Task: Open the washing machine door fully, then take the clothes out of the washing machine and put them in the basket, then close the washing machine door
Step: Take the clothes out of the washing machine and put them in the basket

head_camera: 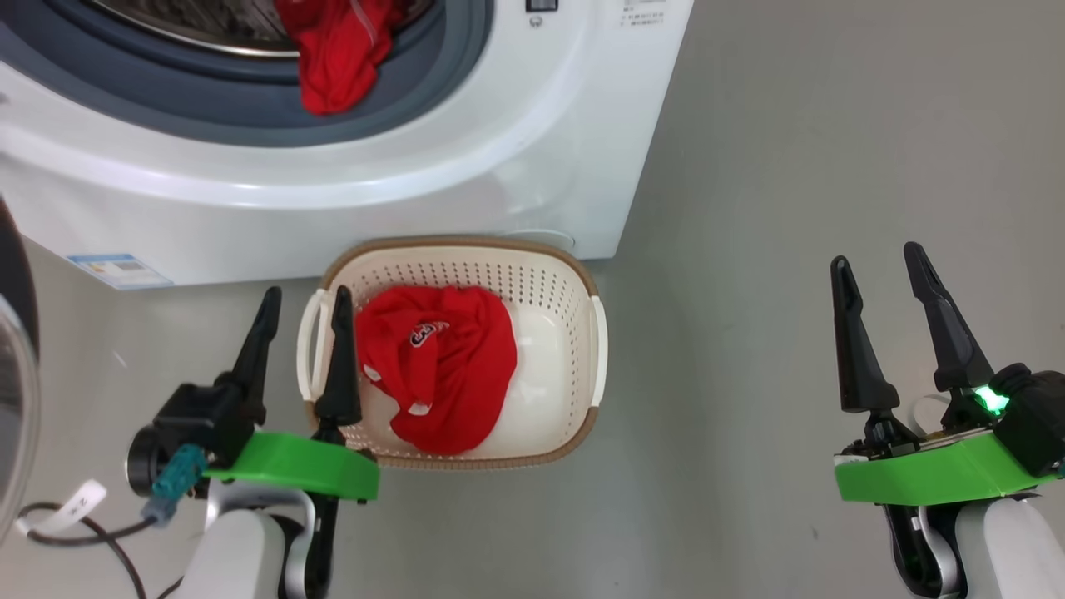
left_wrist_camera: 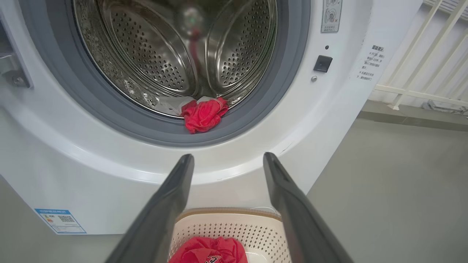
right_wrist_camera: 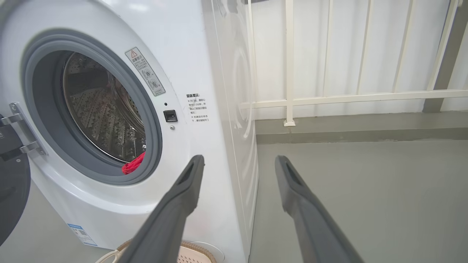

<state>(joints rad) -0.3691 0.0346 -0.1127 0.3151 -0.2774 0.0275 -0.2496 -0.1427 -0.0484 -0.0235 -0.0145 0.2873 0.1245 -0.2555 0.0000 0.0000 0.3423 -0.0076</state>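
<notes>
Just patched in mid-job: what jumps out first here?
A red jersey lies in the cream basket before the washing machine; another red garment hangs over its grey gasket. The left gripper, by the basket, and right gripper, over bare floor, are open and empty.

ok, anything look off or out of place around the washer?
One thing: a red garment is draped out of the drum over the grey door seal, half in, half out. It would likely be in the way of the door closing. The basket sits upright with a red shirt inside; nothing spilled or damaged.
</notes>
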